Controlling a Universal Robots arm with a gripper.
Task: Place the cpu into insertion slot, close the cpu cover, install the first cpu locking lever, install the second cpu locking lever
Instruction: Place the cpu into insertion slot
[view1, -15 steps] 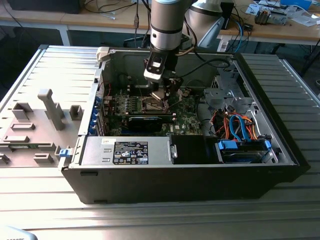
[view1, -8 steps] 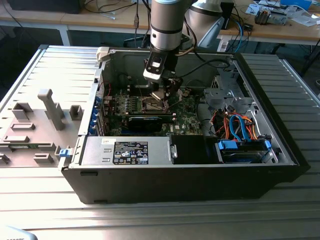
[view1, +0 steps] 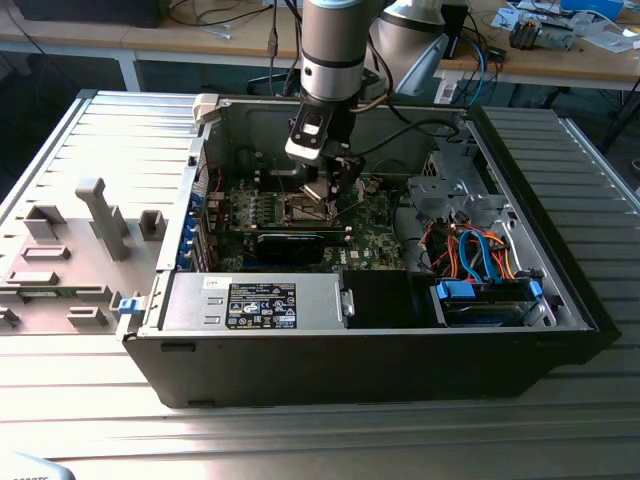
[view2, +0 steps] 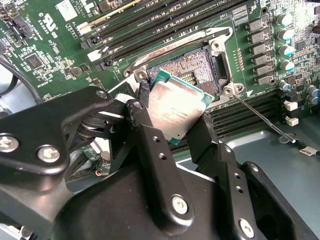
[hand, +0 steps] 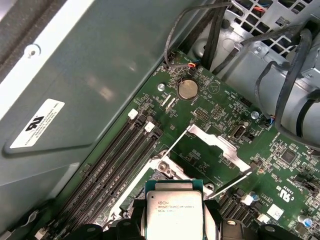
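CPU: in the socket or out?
Out. The tool grips the cpu by its edges near the insertion slot, whose contact grid shows bare.

The gripper (view2: 171, 104) is matt black with bright metal screw heads. Between the jaws sits the cpu (view2: 176, 114): dull silvery-grey metal top, smudged and streaky, with a green edge. Just beyond the jaws, the insertion slot (view2: 192, 65) has a bright metal rim and a dark, grainy centre. The circuit board (view2: 50, 45) is glossy green. Farther beyond the jaws, the cpu cover (hand: 220, 147) is thin silvery metal, and the case wall (hand: 100, 75) is smooth grey sheet metal, softly reflective.
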